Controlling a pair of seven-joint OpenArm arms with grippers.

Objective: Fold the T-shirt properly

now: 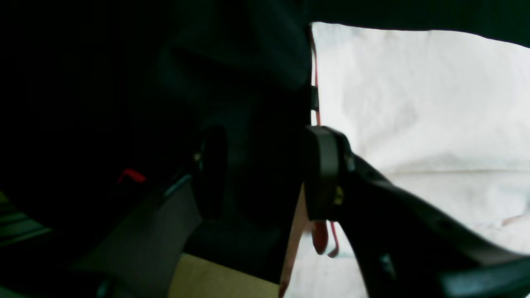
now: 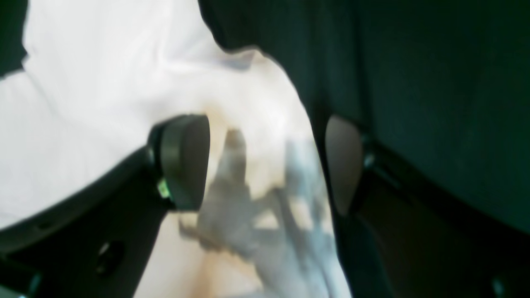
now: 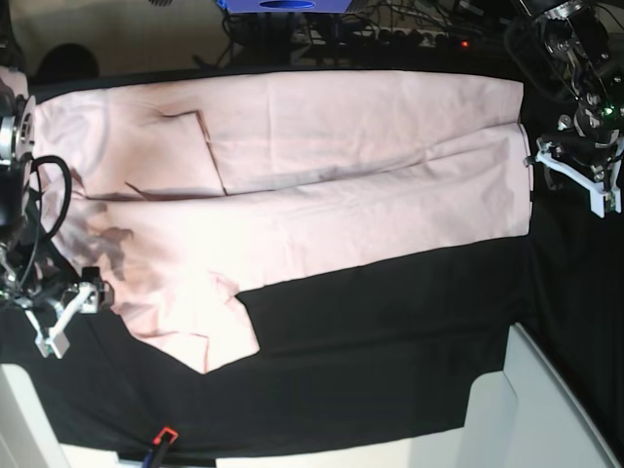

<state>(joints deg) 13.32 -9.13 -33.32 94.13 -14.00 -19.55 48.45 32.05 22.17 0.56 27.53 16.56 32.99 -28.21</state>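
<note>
Lying spread across the upper and middle of the base view, plain side up, on the black cloth (image 3: 390, 341) covering the counter: the shirt (image 3: 322, 185), with one long fold already laid along its upper half and a sleeve flap (image 3: 210, 336) sticking out at lower left. Standing at the left edge of that view, just off the shirt's end, the right gripper (image 3: 60, 314); in its wrist view, jaws parted wide with a bunched edge of pink fabric between the pads, not pinched. Waiting at the right edge beside the other end, the left gripper (image 3: 575, 171); in its wrist view, jaws also apart, with only dark cloth between them and the shirt lying just to the right. Judging the step in hand as taking fresh holds for the next fold. Doing it well probably means: lowering both sets of jaws onto the near corners at matching depth, catching only the pink layers and not the black cloth beneath, closing together, lifting evenly, keeping the edge taut to avoid new creases, tucking the sleeve flap inside.
</note>
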